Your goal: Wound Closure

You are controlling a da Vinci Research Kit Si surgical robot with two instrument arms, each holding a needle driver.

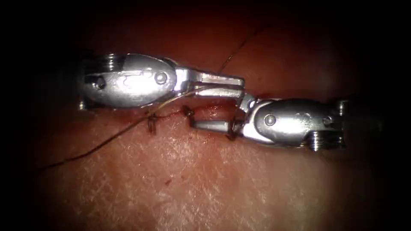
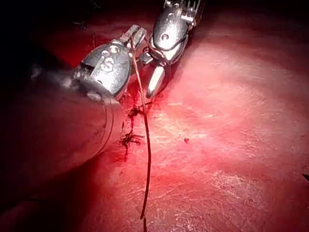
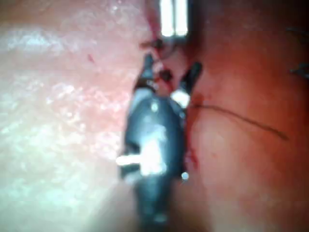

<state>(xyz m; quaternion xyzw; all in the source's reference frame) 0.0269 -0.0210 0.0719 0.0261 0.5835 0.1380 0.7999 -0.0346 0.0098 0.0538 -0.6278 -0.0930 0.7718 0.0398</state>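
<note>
The left tool point(image 1: 241, 84) lies over the cut point(image 1: 209, 108) with its tips pointing right, and its jaws are shut on the thread point(image 1: 107, 142). From those jaws point(image 2: 137, 35) the thread point(image 2: 147, 159) hangs down over the tissue. It passes the dark knotted stitches point(image 1: 152, 123) and trails to the lower left. The right tool point(image 1: 218, 112) is open and holds nothing. One of its jaws lies along the cut's near edge and the other points up toward the left tool's tips. Its spread jaws point(image 3: 171, 66) sit just short of the left tool point(image 3: 173, 18).
Red fluid wets the cut edges around a second stitch point(image 1: 188, 112). Another strand of thread point(image 1: 244, 42) runs away over the far tissue. Pale tissue point(image 1: 205, 184) spreads out in front of both tools.
</note>
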